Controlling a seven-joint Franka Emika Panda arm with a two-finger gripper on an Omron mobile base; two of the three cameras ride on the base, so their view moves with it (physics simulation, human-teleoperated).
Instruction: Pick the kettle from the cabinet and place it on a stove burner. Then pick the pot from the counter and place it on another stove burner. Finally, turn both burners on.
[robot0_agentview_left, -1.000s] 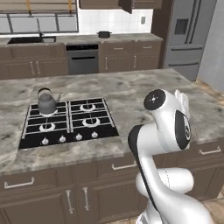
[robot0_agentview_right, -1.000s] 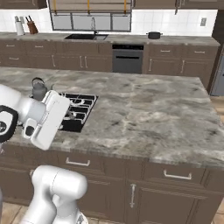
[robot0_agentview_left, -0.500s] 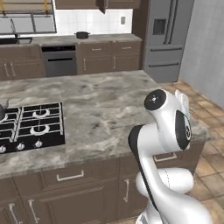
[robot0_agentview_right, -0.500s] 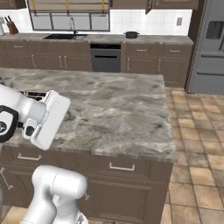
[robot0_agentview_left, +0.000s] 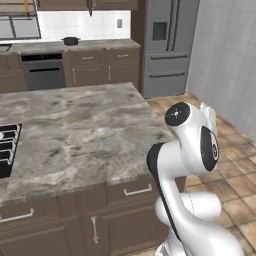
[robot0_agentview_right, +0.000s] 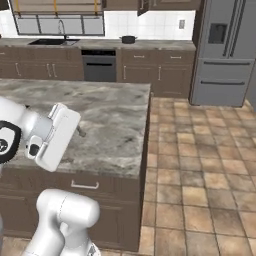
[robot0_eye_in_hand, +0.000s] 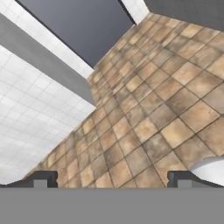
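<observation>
A marbled grey island worktop (robot0_agentview_left: 85, 130) fills the near ground, with the edge of a black cooktop (robot0_agentview_left: 7, 150) set into its left end. Across the room a long counter (robot0_agentview_right: 160, 45) runs under white wall tiles, and a low dark pot (robot0_agentview_left: 71, 41) sits on it, with a sink (robot0_agentview_right: 47, 42) let into it farther left.

Black pot (robot0_agentview_left: 71, 41), grey-beige marbled counter (robot0_agentview_left: 100, 45)

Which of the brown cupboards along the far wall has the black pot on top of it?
The pot sits on the counter above the base cabinet just right of the dark oven, not the cabinets under the sink.
</observation>
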